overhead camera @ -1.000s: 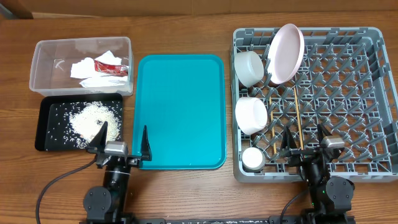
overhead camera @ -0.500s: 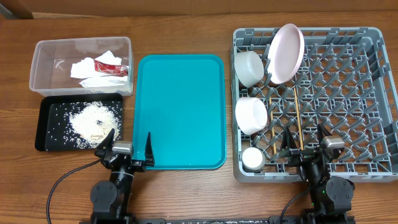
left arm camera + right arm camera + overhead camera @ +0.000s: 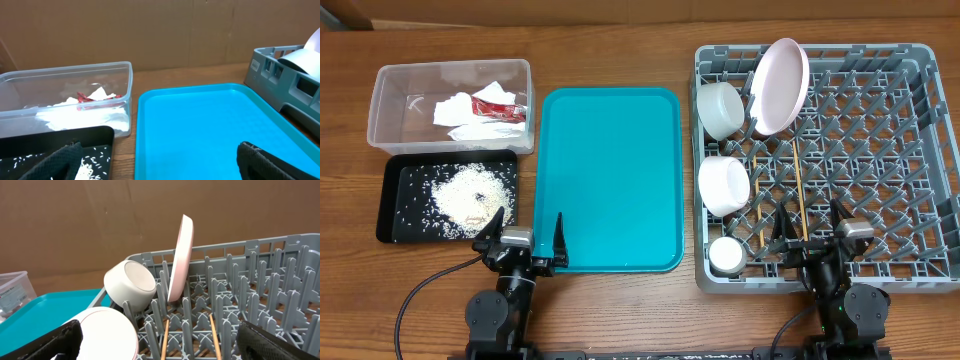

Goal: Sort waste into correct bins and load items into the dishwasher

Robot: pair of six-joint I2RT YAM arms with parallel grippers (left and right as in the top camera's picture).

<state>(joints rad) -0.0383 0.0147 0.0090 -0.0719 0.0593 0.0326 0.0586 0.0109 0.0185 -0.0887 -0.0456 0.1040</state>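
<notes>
The clear tub point(image 3: 390, 85) at the far left holds crumpled white napkins point(image 3: 470, 118) and a red wrapper point(image 3: 492, 104). The black tray point(image 3: 400, 225) in front of it holds white rice point(image 3: 470, 193). The grey dish rack point(image 3: 920, 140) on the right holds an upright plate point(image 3: 780, 85), two bowls point(image 3: 722, 108) point(image 3: 724, 184), a small cup point(image 3: 727, 257) and two chopsticks point(image 3: 798, 195). My left gripper point(image 3: 527, 240) is open and empty at the near edge, between black tray and teal tray. My right gripper point(image 3: 812, 228) is open and empty at the rack's near edge.
A bare teal serving tray point(image 3: 610, 175) lies in the middle, and also fills part of the left wrist view point(image 3: 210, 130). The right wrist view looks into the rack at the plate point(image 3: 181, 255), a bowl point(image 3: 131, 282) and the chopsticks point(image 3: 215, 337).
My left gripper has drawn back toward the near edge and shifted slightly right. The right arm and all objects are unmoved.
</notes>
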